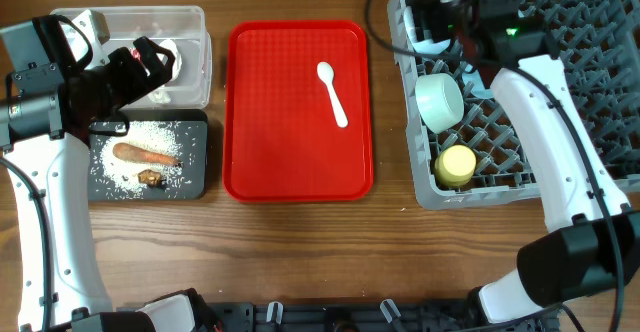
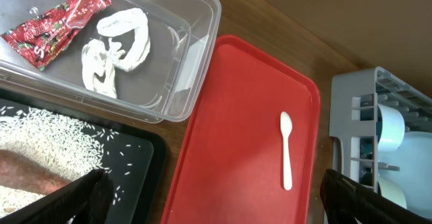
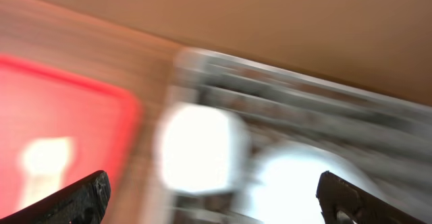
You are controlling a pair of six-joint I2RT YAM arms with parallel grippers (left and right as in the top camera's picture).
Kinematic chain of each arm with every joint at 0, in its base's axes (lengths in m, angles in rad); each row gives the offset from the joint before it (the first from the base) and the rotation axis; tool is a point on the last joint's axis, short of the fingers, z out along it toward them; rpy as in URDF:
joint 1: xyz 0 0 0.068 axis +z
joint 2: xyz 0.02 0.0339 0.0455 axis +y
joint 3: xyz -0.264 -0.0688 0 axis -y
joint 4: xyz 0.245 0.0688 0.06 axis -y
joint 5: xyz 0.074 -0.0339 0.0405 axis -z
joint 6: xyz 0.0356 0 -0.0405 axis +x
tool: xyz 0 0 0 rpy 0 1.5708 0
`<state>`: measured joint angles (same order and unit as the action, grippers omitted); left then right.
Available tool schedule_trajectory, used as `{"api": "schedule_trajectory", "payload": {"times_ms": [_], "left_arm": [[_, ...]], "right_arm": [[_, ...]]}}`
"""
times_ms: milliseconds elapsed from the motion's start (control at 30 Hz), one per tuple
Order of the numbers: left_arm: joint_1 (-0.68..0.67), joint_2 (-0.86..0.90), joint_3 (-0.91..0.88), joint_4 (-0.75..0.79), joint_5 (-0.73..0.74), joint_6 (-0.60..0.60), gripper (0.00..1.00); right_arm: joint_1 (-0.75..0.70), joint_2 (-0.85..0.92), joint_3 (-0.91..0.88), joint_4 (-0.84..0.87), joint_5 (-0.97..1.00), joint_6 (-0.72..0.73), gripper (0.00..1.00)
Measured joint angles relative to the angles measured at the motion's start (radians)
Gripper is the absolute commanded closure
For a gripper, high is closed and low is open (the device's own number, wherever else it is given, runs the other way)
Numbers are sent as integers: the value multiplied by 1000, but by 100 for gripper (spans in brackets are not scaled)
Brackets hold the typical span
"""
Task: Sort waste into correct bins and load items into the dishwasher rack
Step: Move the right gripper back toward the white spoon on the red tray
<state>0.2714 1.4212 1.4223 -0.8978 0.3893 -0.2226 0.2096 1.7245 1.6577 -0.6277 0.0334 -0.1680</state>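
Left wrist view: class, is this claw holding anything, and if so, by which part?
Nothing is held. The left claw is open, spread wide with nothing in it.

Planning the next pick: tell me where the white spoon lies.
In the overhead view, the white spoon lies on the red tray, upper right, toward the dishwasher rack.

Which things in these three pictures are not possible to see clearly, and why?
- Right wrist view: motion blur; the white shapes in the rack cannot be identified.
- Overhead: the left arm covers part of the clear bin, hiding contents there.
- Left wrist view: the brown food on the black tray is cut off by the left edge.
- Overhead: the right arm hides the rack's top left corner.
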Motion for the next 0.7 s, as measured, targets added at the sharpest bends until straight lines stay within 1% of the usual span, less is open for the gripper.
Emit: {"api": "schedule_trajectory", "payload": {"times_ms": [67, 133, 233, 300, 367, 433, 567, 700], "left_arm": [[0, 0, 0, 0, 0, 0, 0], [0, 0, 0, 0, 0, 0, 0], [0, 0, 0, 0, 0, 0, 0], [0, 0, 0, 0, 0, 0, 0], [0, 0, 0, 0, 0, 0, 0], [0, 0, 0, 0, 0, 0, 0], [0, 0, 0, 0, 0, 0, 0], [0, 0, 0, 0, 0, 0, 0]], "right_arm": [[11, 6, 0, 13, -180, 41, 13], [24, 19, 0, 48, -311, 82, 13], [52, 58, 0, 104, -417, 139, 17], [80, 98, 0, 124, -439, 173, 21], [112, 153, -1, 141, -441, 209, 28], [142, 216, -4, 164, -433, 251, 32], [185, 343, -17, 202, -388, 325, 37], [196, 432, -23, 249, -350, 388, 41]]}}
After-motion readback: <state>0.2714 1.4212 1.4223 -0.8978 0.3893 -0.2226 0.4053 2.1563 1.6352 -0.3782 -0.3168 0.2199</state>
